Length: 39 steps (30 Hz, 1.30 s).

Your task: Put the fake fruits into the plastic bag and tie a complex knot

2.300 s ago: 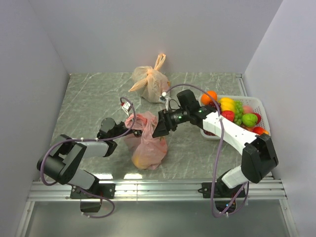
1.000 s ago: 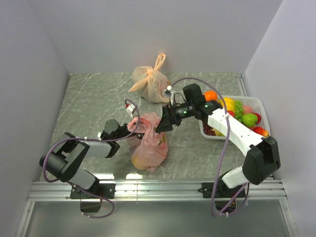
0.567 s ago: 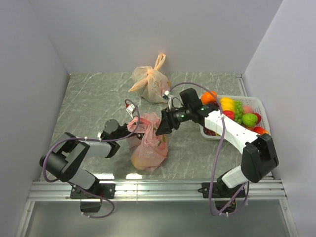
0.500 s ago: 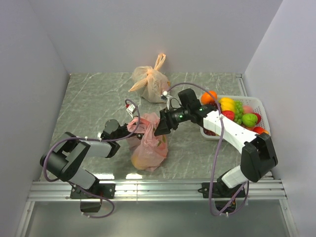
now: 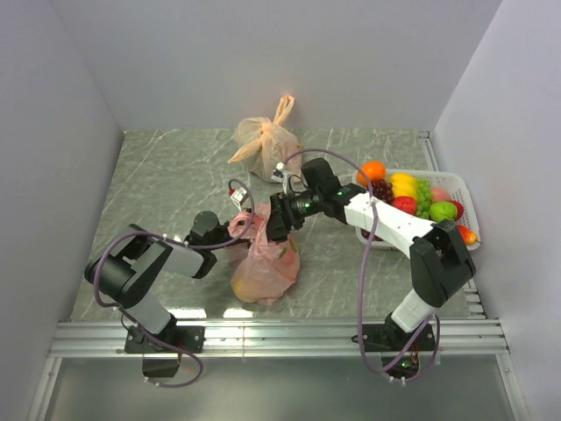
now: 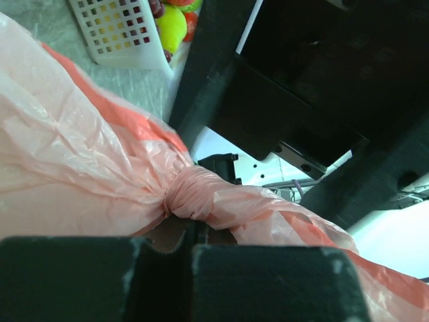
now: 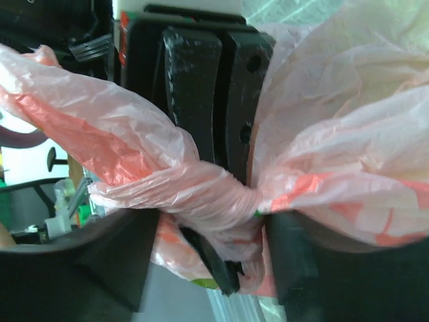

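Note:
The pink-red plastic bag (image 5: 263, 263) lies mid-table with fruit showing through its skin. Its handles are twisted into a knot (image 5: 254, 219), also in the left wrist view (image 6: 191, 194) and the right wrist view (image 7: 214, 191). My left gripper (image 5: 237, 224) is shut with the bag's handles wrapped around its fingers. My right gripper (image 5: 270, 230) is open, its two fingers standing either side of the knot (image 7: 211, 231) with the left gripper's fingers (image 7: 194, 87) right behind. More fake fruits (image 5: 408, 195) lie in the basket.
A white mesh basket (image 5: 469, 210) of fruits stands at the right and shows in the left wrist view (image 6: 120, 30). A pale orange tied bag (image 5: 267, 145) stands at the back centre. Grey walls close in both sides and the back.
My right gripper had drawn back to the right a second ago and has now come back left onto the bag's top. My left gripper has edged right, still shut.

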Tool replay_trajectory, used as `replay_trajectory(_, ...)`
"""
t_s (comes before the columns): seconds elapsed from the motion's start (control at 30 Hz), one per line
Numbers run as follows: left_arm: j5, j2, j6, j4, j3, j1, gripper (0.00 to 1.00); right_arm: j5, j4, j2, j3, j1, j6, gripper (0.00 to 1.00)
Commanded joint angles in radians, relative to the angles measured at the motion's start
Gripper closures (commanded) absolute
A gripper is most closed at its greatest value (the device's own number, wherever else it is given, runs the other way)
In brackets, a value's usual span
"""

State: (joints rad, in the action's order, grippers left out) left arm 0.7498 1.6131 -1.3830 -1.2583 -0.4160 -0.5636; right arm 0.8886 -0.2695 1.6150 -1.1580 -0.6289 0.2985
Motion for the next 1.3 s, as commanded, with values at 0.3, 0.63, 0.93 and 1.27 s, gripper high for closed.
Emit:
replay_trajectory(0.3, 0.062, -0.039, 0.027, -0.154, -0.078, -0.009, 0.87, 0.073, -0.244, -0.162, -0.035, 0.109, -0.179, 0.16)
replay_trajectory(0.63, 0.088, -0.027, 0.047, -0.173, -0.093, -0.009, 0.73, 0.119, -0.353, -0.173, 0.0, 0.189, -0.104, 0.38)
replay_trajectory(0.93, 0.082, -0.036, 0.048, -0.182, -0.084, -0.012, 0.55, 0.142, -0.261, -0.129, 0.035, 0.202, 0.014, 0.46)
replay_trajectory(1.27, 0.069, -0.032, 0.019, -0.234, -0.081, -0.016, 0.57, 0.092, -0.195, -0.113, 0.053, 0.184, 0.036, 0.48)
